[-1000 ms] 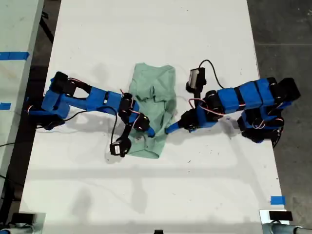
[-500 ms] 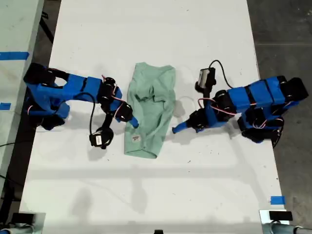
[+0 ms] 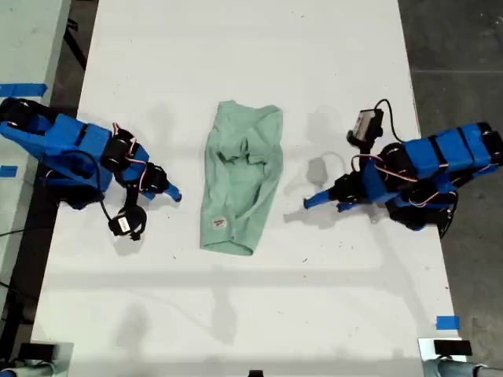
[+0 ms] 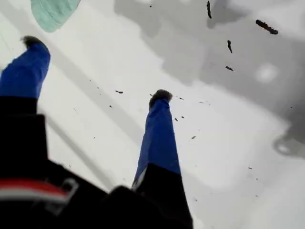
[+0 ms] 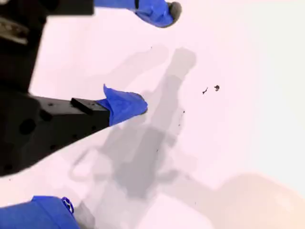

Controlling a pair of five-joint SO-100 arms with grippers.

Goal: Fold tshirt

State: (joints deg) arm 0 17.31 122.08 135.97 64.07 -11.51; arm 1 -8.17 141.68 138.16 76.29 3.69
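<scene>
The pale mint-green short-sleeved cloth tshirt (image 3: 240,184) is lying near the middle of the white table (image 3: 236,47) as a long, narrow strip. Its upper half is bunching into wrinkles, and its small white label (image 3: 218,223) is showing near the lower end. One blue arm (image 3: 78,149) is sitting at the exterior view's left and the other blue arm (image 3: 424,165) at the exterior view's right. Both are well apart from the cloth, and the wrist views are not telling me which is which. My first gripper (image 4: 95,69) is hanging over bare table with its blue fingers spread wide and nothing between them, with only a corner of the tshirt (image 4: 52,12) showing far ahead. My second gripper (image 5: 152,57) is likewise gaping and empty over plain table and its own shadow. The strip looks only partly folded, so I judge an end-to-end fold is remaining, and that is where trouble is waiting. A pinch taking only the top layer would be peeling the strip open rather than doubling it. The wrinkled upper half is risking a lumpy, skewed fold if nobody is flattening it beforehand. If the two arms are lifting unevenly, the soft cloth would be twisting or sliding across the smooth table. A fingertip pressing too low could be dragging the whole garment instead of catching its edge.
</scene>
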